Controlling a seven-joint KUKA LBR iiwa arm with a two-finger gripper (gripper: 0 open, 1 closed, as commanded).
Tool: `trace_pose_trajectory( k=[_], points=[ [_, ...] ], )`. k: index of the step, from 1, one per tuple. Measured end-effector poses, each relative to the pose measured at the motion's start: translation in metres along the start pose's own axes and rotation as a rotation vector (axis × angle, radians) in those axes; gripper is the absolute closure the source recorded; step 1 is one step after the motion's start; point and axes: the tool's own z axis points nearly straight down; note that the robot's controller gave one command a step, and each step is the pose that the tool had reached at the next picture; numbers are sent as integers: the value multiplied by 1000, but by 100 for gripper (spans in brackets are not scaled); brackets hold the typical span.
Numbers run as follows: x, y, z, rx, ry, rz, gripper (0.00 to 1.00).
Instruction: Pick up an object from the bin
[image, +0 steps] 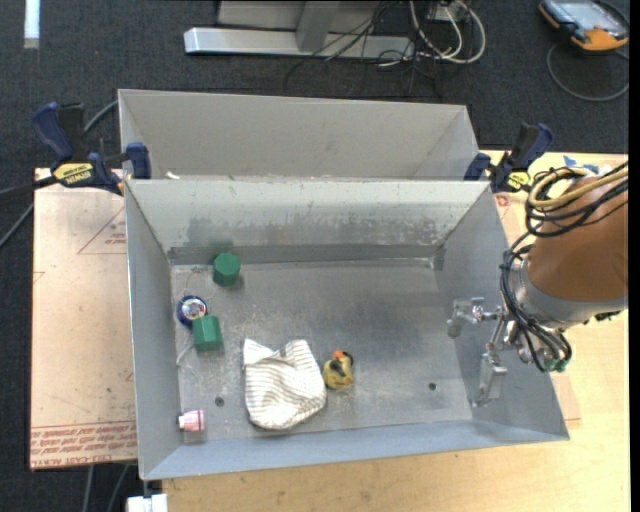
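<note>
My gripper (478, 350) hangs at the bin's right side, close to the right wall, open with nothing between its fingers (489, 378). The nearest loose thing is a small yellow rubber duck (340, 370) on the bin floor, well to the gripper's left. Touching the duck's left side lies a crumpled white striped cloth (284, 396).
Along the bin's left side lie a green cylinder (227, 267), a round blue-and-white thing (191, 310), a green block (207, 333) and a small pink-and-white piece (191, 421). Bare floor lies between the duck and the gripper. The arm with its orange cover and cables reaches in from the right.
</note>
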Motion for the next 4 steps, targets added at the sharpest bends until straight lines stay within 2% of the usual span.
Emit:
trace_pose_trajectory(
  k=[1,2,3,4],
  points=[
    [-2,1,-4,1,-7,-5,0],
    [10,22,81,-2,-3,-2,0],
    [0,58,78,1,-13,-160,0],
    [-3,79,78,-2,-6,-81,0]
  ],
)
